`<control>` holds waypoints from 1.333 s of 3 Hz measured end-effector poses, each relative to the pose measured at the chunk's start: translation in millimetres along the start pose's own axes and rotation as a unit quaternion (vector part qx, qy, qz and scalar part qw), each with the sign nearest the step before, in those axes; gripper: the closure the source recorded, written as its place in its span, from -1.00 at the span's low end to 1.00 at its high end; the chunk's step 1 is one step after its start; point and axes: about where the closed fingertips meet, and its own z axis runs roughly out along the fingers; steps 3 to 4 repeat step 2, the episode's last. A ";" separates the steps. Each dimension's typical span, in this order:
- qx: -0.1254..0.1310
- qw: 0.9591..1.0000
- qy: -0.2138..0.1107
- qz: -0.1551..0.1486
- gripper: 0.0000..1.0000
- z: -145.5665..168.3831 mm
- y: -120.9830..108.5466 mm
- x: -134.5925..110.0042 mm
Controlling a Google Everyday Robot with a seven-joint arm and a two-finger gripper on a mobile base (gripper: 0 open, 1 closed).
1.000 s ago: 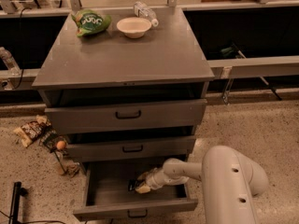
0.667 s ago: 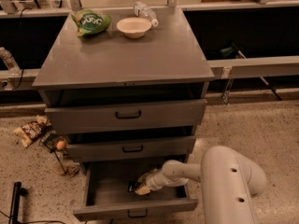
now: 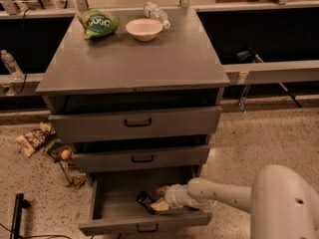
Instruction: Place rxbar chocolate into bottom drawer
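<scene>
— Two things could spoil this. My gripper (image 3: 160, 198) is down inside the bottom drawer (image 3: 114, 226), near its front wall, and the fingers (image 3: 160, 206) look spread, gripping nothing.
— And the rxbar chocolate (image 3: 146, 201)?
— Lying on the drawer floor at nine o'clock from the gripper. Its near end is touching or just beside my lower finger; I cannot tell which.
— So what is the first risk?
— If the wrapper clings to that finger, pulling back toward three o'clock would drag it along, perhaps up over the drawer's side.
— And the second?
— The middle drawer (image 3: 142, 158) hangs at twelve o'clock, just above my wrist. Lifting too early could knock its front and jolt the cabinet (image 3: 134, 59). I judge the safe exit is to back out low, clear of the bar, and only then rise.
</scene>
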 end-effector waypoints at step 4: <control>0.029 0.998 -0.052 0.027 0.19 -70.2 31.7 5.0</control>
